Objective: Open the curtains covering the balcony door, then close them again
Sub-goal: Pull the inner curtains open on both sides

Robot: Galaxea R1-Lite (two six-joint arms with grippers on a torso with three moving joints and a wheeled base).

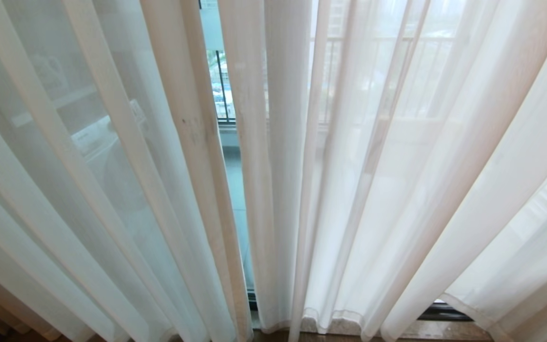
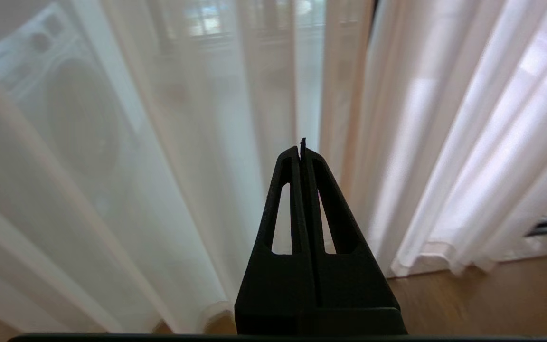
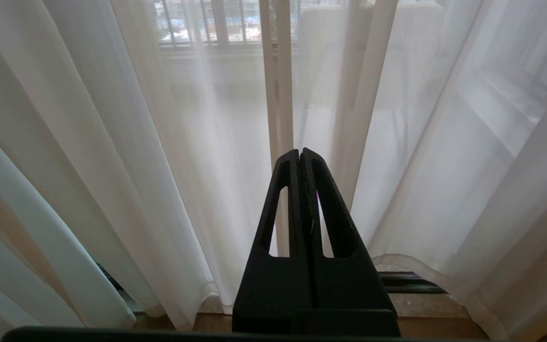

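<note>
Sheer white curtains (image 1: pixel 373 190) hung nearly drawn, and both the left gripper (image 2: pixel 300 148) and right gripper (image 3: pixel 299 153) were pressed together, empty — such slippery pleats could slide off unpinched.

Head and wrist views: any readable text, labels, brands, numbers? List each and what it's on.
None readable.
The curtains carry no print.
The pale appliance behind the sheer fabric shows faint panel marks, too blurred to read.
The left hand and right hand are plain black, unmarked.

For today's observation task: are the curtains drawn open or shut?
Almost shut: the curtains hang across the glass, with one narrow gap showing the railing.
</note>
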